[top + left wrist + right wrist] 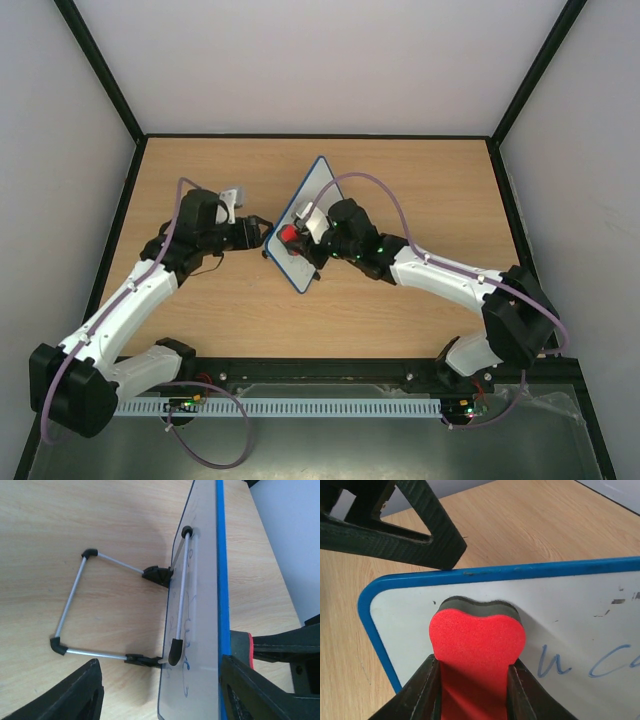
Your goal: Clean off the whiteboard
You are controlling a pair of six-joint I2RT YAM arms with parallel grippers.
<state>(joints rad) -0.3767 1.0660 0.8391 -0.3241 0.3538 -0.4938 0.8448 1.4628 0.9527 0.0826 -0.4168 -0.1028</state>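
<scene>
While the whiteboard is standing propped on its wire stand, I am working at it from both sides. It is sitting about midway across the wooden table, somewhat nearer the far edge than the near one. It is turned on a diagonal, with one end pointing toward the far edge and the other toward the near edge.

My right gripper is reaching in from the right side of the surface. It is clamping a red eraser between its two fingers. I am pressing the eraser's dark felt side flat against the board's writing face, close to a rounded corner and just under the blue rim. Blue handwriting is showing on the white face right beside the eraser, on the side away from that corner.

My left gripper is coming in from the left side of the surface, at the board's end nearer me. Its jaws are standing apart and straddling the board's edge. One finger is hanging well clear of the back face, over the stand's side. The other is sitting on the writing side, just beside the rim and the eraser; whether it is touching them I cannot tell. It is gripping nothing.
</scene>
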